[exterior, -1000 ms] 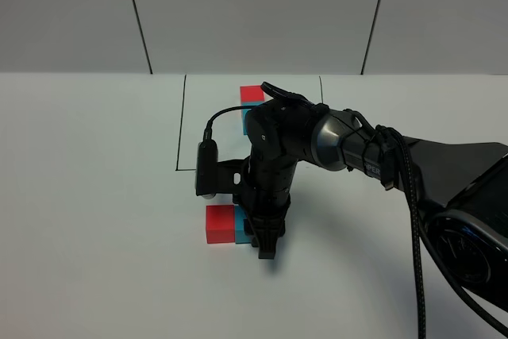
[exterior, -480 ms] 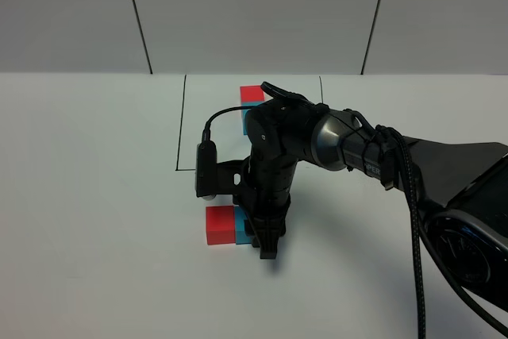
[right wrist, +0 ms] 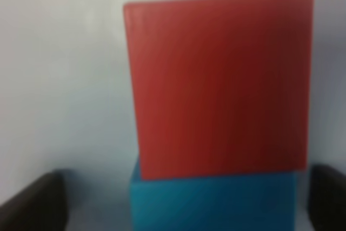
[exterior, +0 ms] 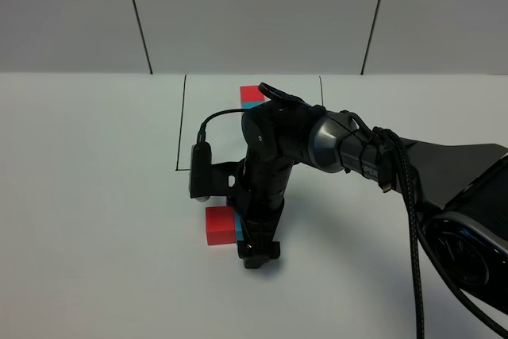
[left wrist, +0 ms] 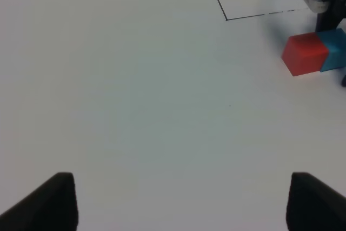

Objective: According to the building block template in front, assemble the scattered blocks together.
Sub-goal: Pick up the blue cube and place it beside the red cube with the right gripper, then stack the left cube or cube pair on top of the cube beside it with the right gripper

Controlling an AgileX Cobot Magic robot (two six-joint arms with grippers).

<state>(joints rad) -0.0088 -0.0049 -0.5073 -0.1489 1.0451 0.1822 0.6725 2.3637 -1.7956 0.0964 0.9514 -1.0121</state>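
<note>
So this looks like the tail end of the joining step. The small matte red cube [exterior: 220, 225] and the matte cyan-blue cube [right wrist: 213, 201] sit touching side by side on the white tabletop [exterior: 95, 196], just outside the near edge of the thin black-line square [exterior: 182, 121]. The building block template [exterior: 252, 94] (a red-and-cyan pair, half hidden behind the arm) sits inside that square, well apart from them.

The right hand [exterior: 259, 253] is down around the cyan cube; its fingers are spread, with a clear gap on one side and a sliver on the other in the wrist view, so it isn't pinching anything. The arm reaches in from the right across the middle, wrist bent so the hand points straight down at the tabletop. The left hand [left wrist: 184, 204] is spread wide too, nothing between its fingers; it hovers over the tabletop well off to the side of the cubes.

My guess for the next move: lift the right hand straight up without dragging a finger along the cyan cube, since a nudge could split the pair; then compare with the template. I can't tell from here whether the arrangement matches; the arm covers too much of it.
</note>
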